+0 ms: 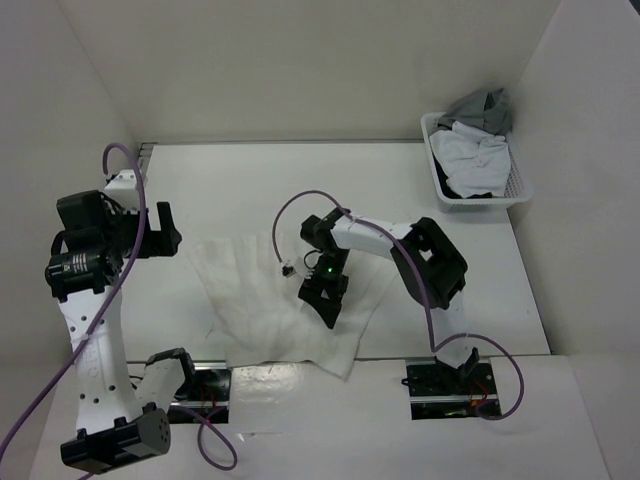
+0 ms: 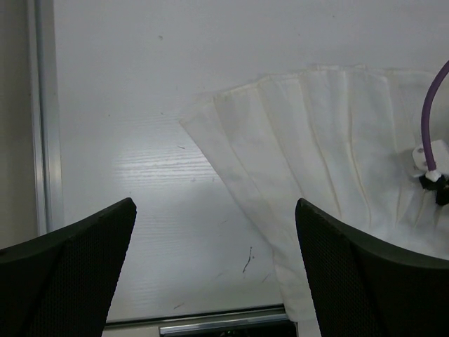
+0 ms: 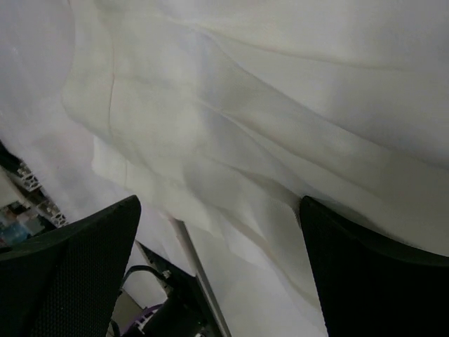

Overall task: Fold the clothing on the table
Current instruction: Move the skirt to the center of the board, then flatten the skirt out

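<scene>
Plainly the fold has not begun: the skirt lies spread flat and fan-shaped on the table, toward 6 o'clock from the tabletop's middle. One corner at about 5 o'clock appears to lap over the near edge. The right gripper hangs over the skirt's right half with its jaws wide apart and nothing between them. In the right wrist view mostly pleated cloth lies below the fingers, and I cannot tell whether they touch it. The left gripper is also spread wide and empty, over bare table at the skirt's 9 o'clock, just beside the edge of the cloth. The basket of other garments sits well apart at 2 o'clock.

I judge this to be the reach-and-grasp step. Next, each claw should come down onto an edge, pinch just the thin fabric, and carry one side across the other without dragging the overhanging corner further off.
</scene>
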Controlling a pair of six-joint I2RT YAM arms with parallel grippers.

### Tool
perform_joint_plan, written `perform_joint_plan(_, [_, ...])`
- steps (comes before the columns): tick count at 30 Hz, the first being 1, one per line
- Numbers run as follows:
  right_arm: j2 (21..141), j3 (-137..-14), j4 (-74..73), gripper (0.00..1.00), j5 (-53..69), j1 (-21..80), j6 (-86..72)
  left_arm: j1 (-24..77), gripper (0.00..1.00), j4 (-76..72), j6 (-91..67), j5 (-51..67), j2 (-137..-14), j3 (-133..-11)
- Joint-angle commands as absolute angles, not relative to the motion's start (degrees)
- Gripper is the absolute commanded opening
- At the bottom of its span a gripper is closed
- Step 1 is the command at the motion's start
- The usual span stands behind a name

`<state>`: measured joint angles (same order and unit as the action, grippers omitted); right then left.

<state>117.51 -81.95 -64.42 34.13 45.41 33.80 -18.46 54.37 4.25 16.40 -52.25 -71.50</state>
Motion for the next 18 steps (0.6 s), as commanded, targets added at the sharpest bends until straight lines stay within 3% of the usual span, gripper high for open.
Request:
perform_joint_plan(1, [121.2,-86.1,-54.3,0.99,21.6,40.3,34.4,-19.2,1.00,51.2,3.5,17.5,-52.1,-72.0])
perform_joint_plan(8, [124.5,-99.4,-52.3,0.99,14.8,33.4,32.4,-19.8,1.00,49.4,3.5,18.3,-52.6,-70.1])
perform_joint_plan(18, [133.1,-109.0,-46.5,0.99,1.7,32.7,22.6,-20.3,1.00,48.3,4.0,19.4,-55.5,-69.1])
